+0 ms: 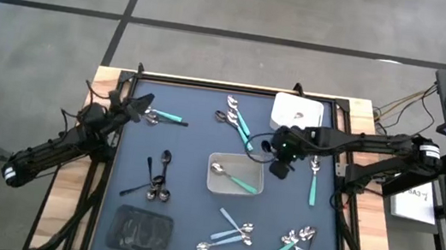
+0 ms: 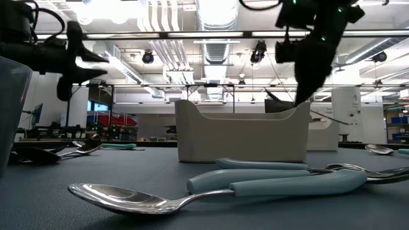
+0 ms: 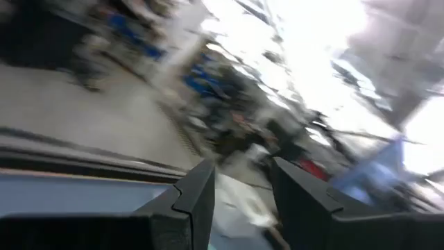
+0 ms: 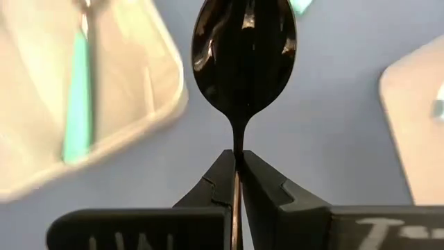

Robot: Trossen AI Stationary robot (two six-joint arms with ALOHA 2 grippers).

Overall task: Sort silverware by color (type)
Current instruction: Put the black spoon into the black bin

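**Q:** What does the overhead view show?

**A:** A dark blue worktop (image 1: 185,215) with cutlery scattered across it. The right end effector (image 1: 279,169) hangs just right of a grey tray (image 1: 233,187) at the centre, which holds one teal-handled spoon (image 1: 231,178). The left end effector (image 1: 141,103) hovers near the far left corner, beside another teal-handled piece (image 1: 165,117). Black spoons (image 1: 160,177) lie left of centre, pale-blue-handled pieces (image 1: 230,232) near the front, and a mixed heap (image 1: 298,245) to their right. A white tray (image 1: 297,112) sits at the back, a dark tray (image 1: 140,231) at the front left.

**Q:** And the table-level view?

**A:** Pale-blue-handled spoons (image 2: 268,182) fill the foreground. Behind them stands the grey tray (image 2: 241,137), with the right end effector (image 2: 305,96) poised above its right edge.

**Q:** The left wrist view?

**A:** Heavily blurred; the left end effector (image 3: 243,198) has its fingers parted, with nothing between them.

**Q:** The right wrist view?

**A:** The right end effector (image 4: 238,173) is clamped tight on the thin neck of a spoon (image 4: 243,59) (dark and mirror-like here), held above the worktop between the two trays.
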